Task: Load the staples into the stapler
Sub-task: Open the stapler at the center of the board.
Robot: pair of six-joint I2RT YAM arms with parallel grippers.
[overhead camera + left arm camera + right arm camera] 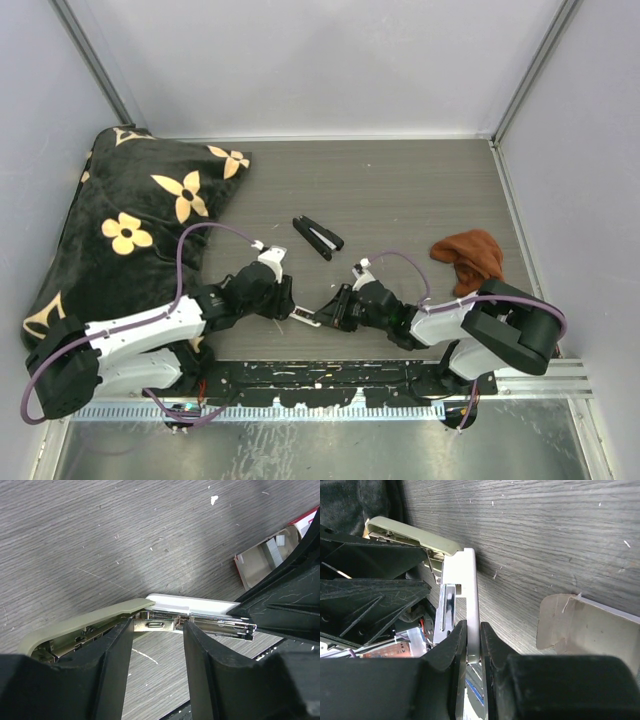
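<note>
- At the near edge of the counter (400, 190), the stapler (305, 319) is being held between the two arms, and it is gaping open. Its pale cream-green cover (75, 625) is angling off to one side and its white arm (470, 595) is running the other way. A shiny metal channel (220, 626) is lying bare along the white arm.
- The right jaws are clenching the end of the stapler's white arm, with the black fingers (450, 650) pressing flat against both of its faces.
- The left jaws are standing parted, their fingers (107, 665) straddling the metal hinge part in the stapler's middle. A sliver of gap is showing beside one finger, so they are not squeezing it.
- Just beyond the stapler, a small cardboard box (252, 565) with a red-and-white outside is lying open on the counter, close beside the right arm.
- The staples (274, 550) are sitting inside that box, showing as a short silvery-grey strip block.
- Farther out, a black hinged tool (318, 237) is lying splayed at mid-counter.
- A rust-orange cloth (470, 255) is lying crumpled to the right.
- A black cushion with cream flowers (130, 220) is filling the far left.
</note>
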